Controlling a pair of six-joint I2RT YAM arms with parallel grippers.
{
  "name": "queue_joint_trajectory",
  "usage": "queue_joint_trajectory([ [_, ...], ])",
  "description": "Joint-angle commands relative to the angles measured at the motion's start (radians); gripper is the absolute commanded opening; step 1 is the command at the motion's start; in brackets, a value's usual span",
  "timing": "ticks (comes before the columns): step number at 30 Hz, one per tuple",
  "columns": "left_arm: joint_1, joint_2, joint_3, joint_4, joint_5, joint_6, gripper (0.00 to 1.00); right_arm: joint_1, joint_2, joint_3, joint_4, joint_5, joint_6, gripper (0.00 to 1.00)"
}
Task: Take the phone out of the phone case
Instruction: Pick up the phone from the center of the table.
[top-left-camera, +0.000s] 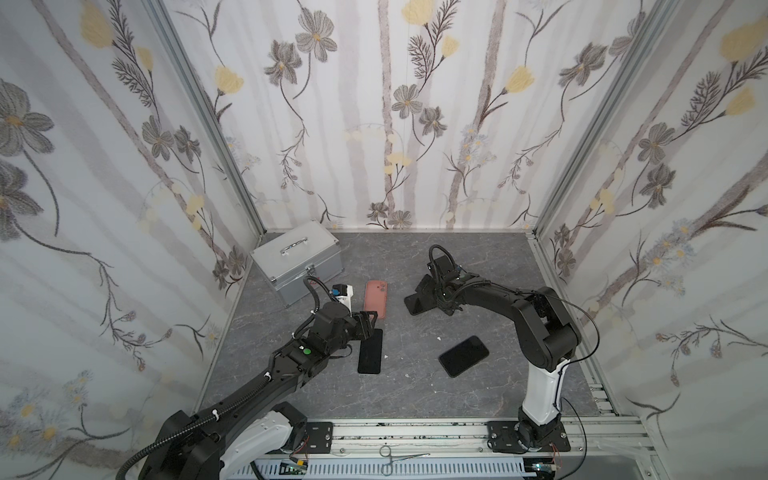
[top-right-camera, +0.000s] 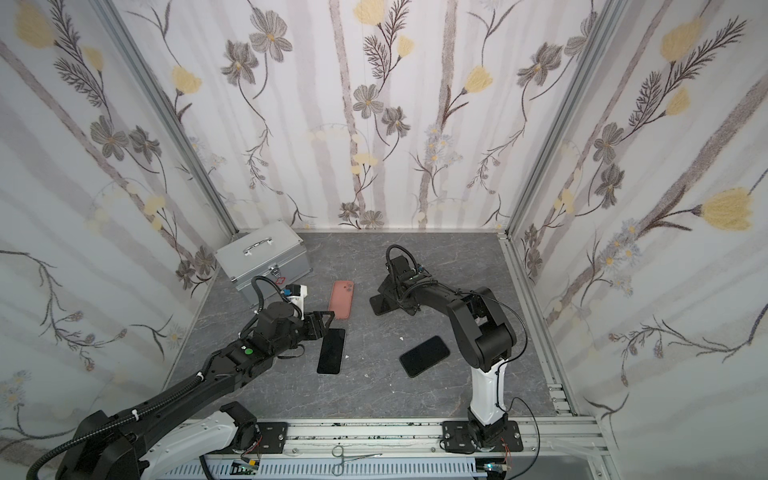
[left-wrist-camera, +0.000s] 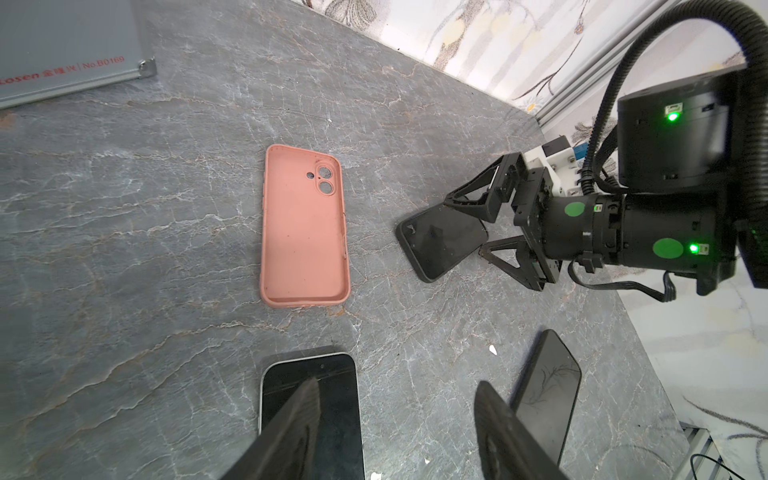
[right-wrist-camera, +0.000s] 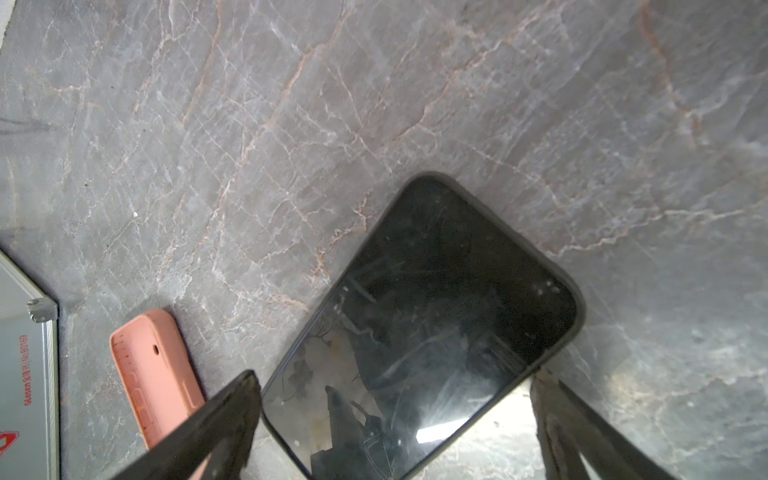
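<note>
three phones lie screen up on the table, and only one matters to you now: the cased phone, a dark rim wrapped round its glass, toward the back on the right side. your right hand sits low over the end nearest its arm, jaws spread wide, one finger off each long edge; you cannot tell from these views whether the pads touch the rim. that straddle reads as a way to pin or pinch the sides so the case can be worked off

your left hand is about half spread and holds nothing. it hovers over the far end of the bare phone, one finger above the glass, the other out to the side. the pink case lies just beyond that phone, hollow side up, camera holes at its far end, plainly empty, so by the look of it you can count that pair as done and parked clear of the work. the third phone rests well apart, near the right arm's base; cased or not, you cannot tell

for writing, only the box in the back left corner has any: red "glosen", some chinese characters, then "no.b0169" along its edge, readable in both wrist views. no brand reads on any phone or case
</note>
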Motion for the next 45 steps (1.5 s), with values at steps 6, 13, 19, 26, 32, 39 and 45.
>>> queue_joint_trajectory([
  [6,0.014,0.004,-0.003,0.023,0.002,-0.004,0.63,0.002,0.131,0.203,-0.161,0.087,-0.080,1.00],
  [13,0.024,-0.004,-0.004,0.022,0.007,-0.005,0.65,0.010,0.252,0.425,-0.342,0.182,-0.154,1.00],
  [19,0.026,-0.014,-0.013,0.021,0.013,-0.008,0.65,0.014,0.318,0.521,-0.420,0.221,-0.191,1.00],
  [26,0.028,-0.021,-0.015,0.021,0.021,-0.007,0.66,0.017,0.342,0.552,-0.447,0.233,-0.200,0.99],
  [32,0.027,-0.016,-0.016,0.020,0.039,0.000,0.66,0.017,0.352,0.559,-0.445,0.214,-0.200,0.99],
  [39,0.028,-0.010,-0.021,0.018,0.059,0.004,0.68,0.016,0.362,0.563,-0.443,0.177,-0.200,0.94],
  [45,0.029,-0.006,-0.018,0.018,0.063,0.006,0.68,0.015,0.370,0.565,-0.444,0.162,-0.204,0.91],
])
